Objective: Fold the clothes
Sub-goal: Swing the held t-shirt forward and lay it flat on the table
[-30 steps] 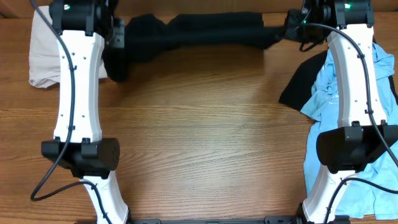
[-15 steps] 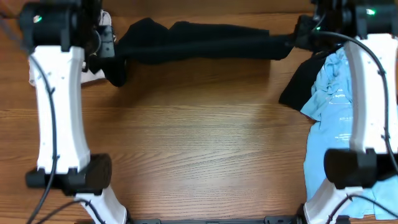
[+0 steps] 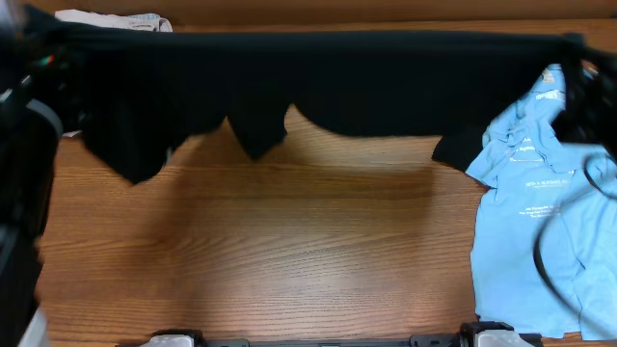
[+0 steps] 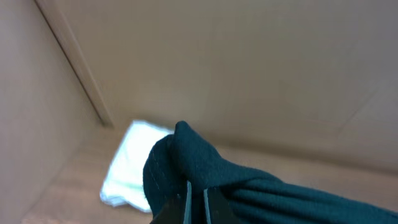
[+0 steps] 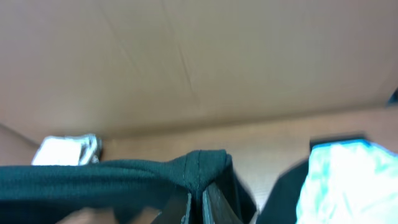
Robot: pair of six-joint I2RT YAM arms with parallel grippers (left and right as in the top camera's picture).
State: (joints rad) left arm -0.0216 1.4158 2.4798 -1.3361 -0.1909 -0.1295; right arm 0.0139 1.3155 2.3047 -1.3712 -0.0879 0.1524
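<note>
Black shirt (image 3: pixel 337 82) is stretched wide along the far edge of the desk (image 3: pixel 289 251), spanning almost from the left edge to the right. Its top line is taut and its lower edge hangs in uneven points over the wood. Left gripper (image 4: pixel 196 202) is clenched on 1 bunched end of the black cloth, with fabric wrapped over the closed fingertips. Right gripper (image 5: pixel 197 208) is likewise pinched tight on the other end, a seam folded over its tips. Both arms are motion-blurred overhead, at the left and right edges. A light-blue T-shirt (image 3: pixel 540 222) with small white print lies heaped along the right edge. A dark flap just beside it is possibly part of the same black shirt, but the view is unclear. A white folded cloth sits at the far left corner, partly behind the black cloth.
</note>
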